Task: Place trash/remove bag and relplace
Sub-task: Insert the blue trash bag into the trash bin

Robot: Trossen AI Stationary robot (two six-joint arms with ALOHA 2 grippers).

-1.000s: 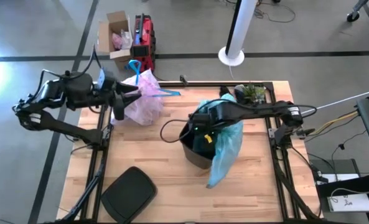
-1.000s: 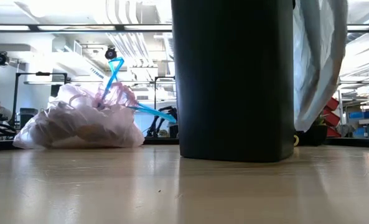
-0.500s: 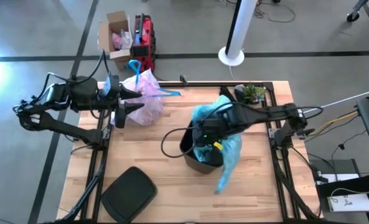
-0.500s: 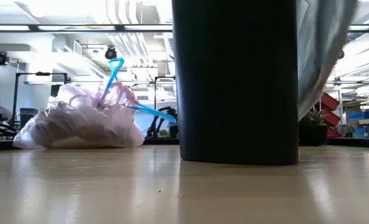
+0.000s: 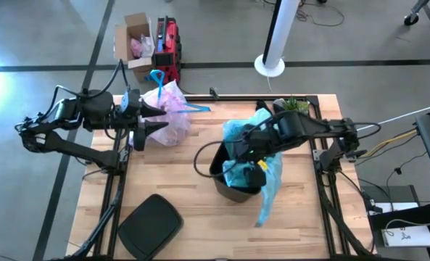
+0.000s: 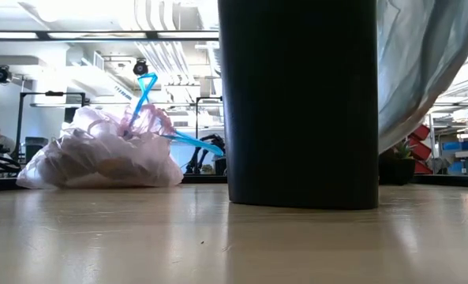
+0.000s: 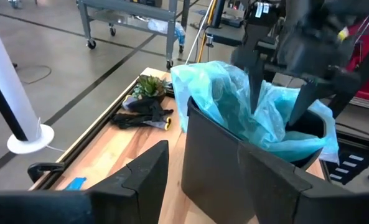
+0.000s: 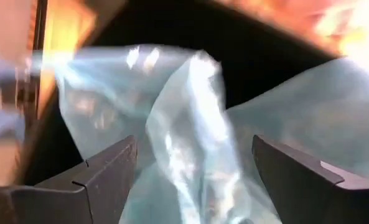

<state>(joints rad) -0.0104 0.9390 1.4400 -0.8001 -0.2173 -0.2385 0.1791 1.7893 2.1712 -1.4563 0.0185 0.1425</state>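
The bag (image 5: pixel 170 109), pinkish-white and full, rests on its underside at the table's far left, its blue drawstring (image 6: pixel 143 91) sticking up. The trash is in that bag. My left gripper (image 5: pixel 155 119) hovers open beside the bag, above the table, with nothing between its fingers (image 7: pixel 140 177). A black bin (image 5: pixel 225 185) stands mid-table. A light blue bag (image 5: pixel 269 181) is draped over the bin's rim and hangs down its right side (image 6: pixel 423 71). My right gripper (image 7: pixel 277 109) is open above the bin, fingers pointing down into the blue bag's mouth (image 8: pixel 184 124). My right gripper's open fingers (image 7: pixel 256 81) stand in the light blue bag's gathered top at the bin's rim, coming from above. I cannot tell whether they touch the plastic.
A flat black lid (image 5: pixel 149 225) lies at the table's near left corner. A small plant and black-green clutter (image 5: pixel 293 107) sit at the far right edge. Beyond the far edge stand a cardboard box (image 5: pixel 135 40), a red case (image 5: pixel 170 47) and a white pole (image 5: pixel 276 36).
My right gripper has risen out of the bin and drifted a little toward the table's near edge. The blue bag's upper part has bunched higher over the rim, and its hanging part has swung and spread. My left gripper has rolled slightly beside the pink bag.
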